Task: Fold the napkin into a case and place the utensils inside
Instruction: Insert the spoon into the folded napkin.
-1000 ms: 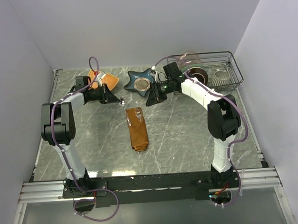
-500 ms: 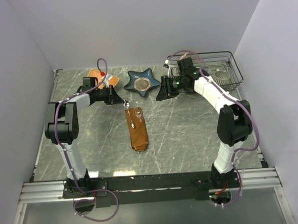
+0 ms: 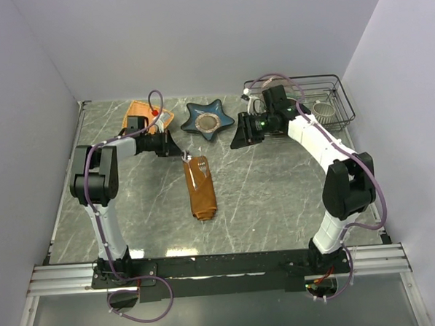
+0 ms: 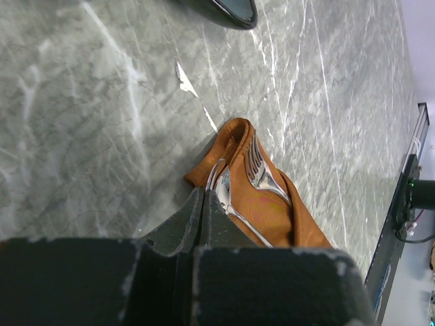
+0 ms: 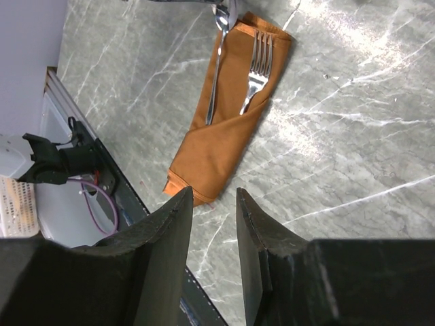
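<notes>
Your case (image 5: 224, 142): matt cloth; utensils (image 5: 253, 85): shiny polished metal; table (image 5: 353, 136): smooth veined stone-look; star dish (image 3: 195, 122), 12 o'clock: glossy.

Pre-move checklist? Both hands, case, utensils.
1. Case folded, lying flat on the table: ok.
2. Fork handle tucked in the pocket, tines out: ok.
3. Spoon handle tucked in beside the fork, bowl poking past the top edge: ok.
4. Left hand shut on the spoon bowl: ok.
5. Left hand clear of the spoon bowl: no, its tip holds the bowl.
6. Right hand open, empty, off to the side of the case: ok.
</notes>
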You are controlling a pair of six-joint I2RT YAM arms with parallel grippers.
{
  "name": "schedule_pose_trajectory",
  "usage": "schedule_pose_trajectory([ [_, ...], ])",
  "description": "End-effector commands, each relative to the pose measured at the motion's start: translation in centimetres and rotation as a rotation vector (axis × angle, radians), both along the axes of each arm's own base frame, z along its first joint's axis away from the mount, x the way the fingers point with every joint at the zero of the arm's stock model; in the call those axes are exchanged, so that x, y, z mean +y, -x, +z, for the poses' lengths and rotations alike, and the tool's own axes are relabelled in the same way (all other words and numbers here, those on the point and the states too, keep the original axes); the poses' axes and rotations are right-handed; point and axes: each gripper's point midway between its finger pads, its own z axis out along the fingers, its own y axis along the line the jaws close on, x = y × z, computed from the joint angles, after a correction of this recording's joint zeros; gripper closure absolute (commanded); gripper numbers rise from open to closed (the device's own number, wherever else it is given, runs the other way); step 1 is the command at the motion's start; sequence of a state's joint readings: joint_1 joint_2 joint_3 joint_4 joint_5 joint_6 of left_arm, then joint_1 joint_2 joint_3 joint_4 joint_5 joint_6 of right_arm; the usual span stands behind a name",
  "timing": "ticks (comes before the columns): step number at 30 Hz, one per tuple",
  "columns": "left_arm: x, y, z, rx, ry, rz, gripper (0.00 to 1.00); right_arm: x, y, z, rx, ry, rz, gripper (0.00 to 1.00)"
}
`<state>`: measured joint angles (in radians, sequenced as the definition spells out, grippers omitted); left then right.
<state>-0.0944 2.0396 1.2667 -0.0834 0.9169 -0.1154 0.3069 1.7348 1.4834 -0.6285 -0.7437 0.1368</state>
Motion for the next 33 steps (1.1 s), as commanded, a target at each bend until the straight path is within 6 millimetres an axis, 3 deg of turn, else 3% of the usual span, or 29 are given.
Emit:
schedule_pose_trajectory([
  [1, -0.8, 0.2, 1.2, -0.055, 0.001, -0.052, 0.99, -0.7, 0.0, 2.0, -0.077, -0.002, -0.01, 0.6],
  [12, -1.8, 3.3, 1.2, 0.006, 0.031, -0.093, 0.99, -0.7, -0.5, 2.0, -0.07, -0.014, -0.012, 0.6],
  [18, -2.2, 3.6, 1.8, 0.005, 0.039, -0.078, 0.99, -0.5, -0.4, 1.9, -0.06, -0.019, -0.006, 0.6],
  [33, -3.2, 4.0, 1.1, 0.061, 0.048, -0.065, 0.99, -0.5, -0.3, 1.7, -0.06, -0.02, -0.001, 0.59],
])
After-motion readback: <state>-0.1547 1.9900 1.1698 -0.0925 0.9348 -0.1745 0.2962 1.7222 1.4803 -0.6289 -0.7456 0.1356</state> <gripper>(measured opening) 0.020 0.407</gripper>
